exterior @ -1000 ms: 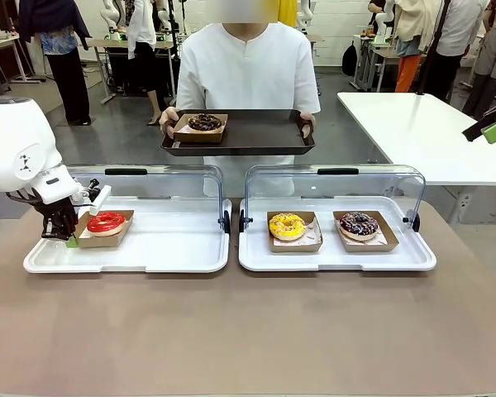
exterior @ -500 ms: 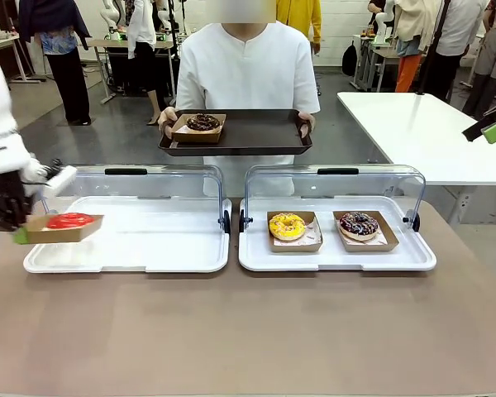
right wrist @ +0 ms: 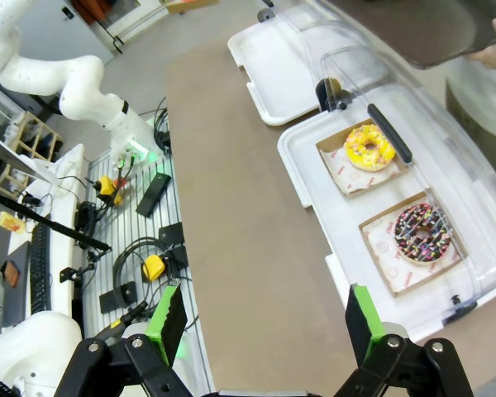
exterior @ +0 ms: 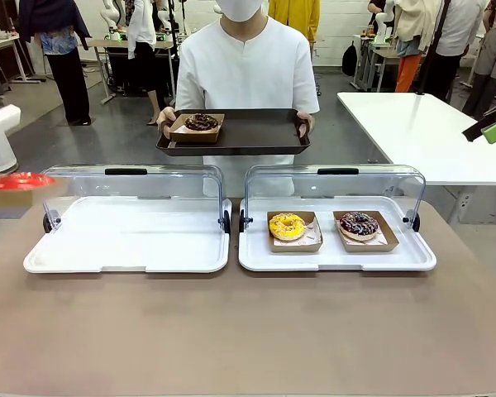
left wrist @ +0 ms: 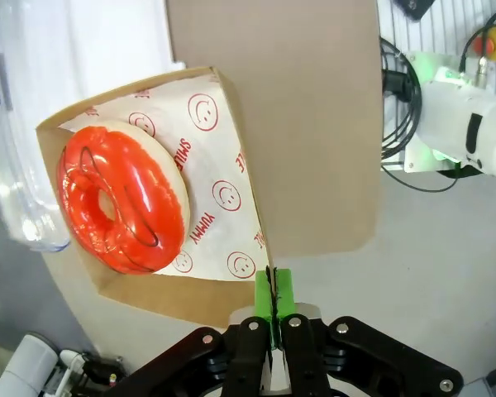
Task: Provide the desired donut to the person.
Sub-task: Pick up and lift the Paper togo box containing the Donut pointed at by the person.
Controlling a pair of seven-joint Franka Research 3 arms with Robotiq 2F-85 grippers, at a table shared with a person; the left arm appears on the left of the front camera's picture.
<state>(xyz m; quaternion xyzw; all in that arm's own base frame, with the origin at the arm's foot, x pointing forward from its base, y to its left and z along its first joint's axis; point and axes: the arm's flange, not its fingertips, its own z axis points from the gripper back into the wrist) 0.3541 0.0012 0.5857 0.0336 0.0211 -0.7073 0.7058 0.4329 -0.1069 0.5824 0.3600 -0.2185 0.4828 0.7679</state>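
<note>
- Left gripper [left wrist: 273, 285] clamped on the red donut's [left wrist: 120, 198] paper tray [left wrist: 223, 207], left of the left display case [exterior: 128, 248]
- Right gripper [right wrist: 264, 313] jaws apart, far right of that case

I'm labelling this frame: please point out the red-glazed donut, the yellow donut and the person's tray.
red-glazed donut [left wrist: 153, 198], left wrist view, glazed ring right of the hole.
yellow donut [exterior: 278, 225], front view, ring's left side.
dark tray [exterior: 260, 131], front view, bare floor.
</note>
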